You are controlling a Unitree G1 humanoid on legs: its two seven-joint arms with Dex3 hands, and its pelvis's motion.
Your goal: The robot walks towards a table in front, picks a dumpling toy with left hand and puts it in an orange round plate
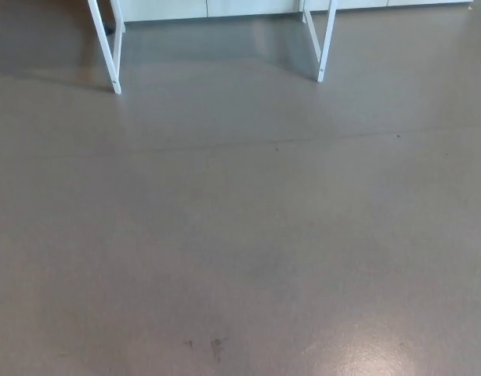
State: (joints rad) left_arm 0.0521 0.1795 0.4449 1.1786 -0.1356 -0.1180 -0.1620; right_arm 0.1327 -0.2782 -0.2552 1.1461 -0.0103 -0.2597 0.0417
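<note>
Hands: neither left nor right shows in the head view, so I can't tell whether either is wide, narrow or holding anything. Dumpling toy and orange round plate aren't visible either; can't tell where they sit. Camera looks down at a grey floor with a light glare patch bottom right and a few small dark marks. Two white table legs stand at the top edge, well apart, white wall base behind them.
</note>
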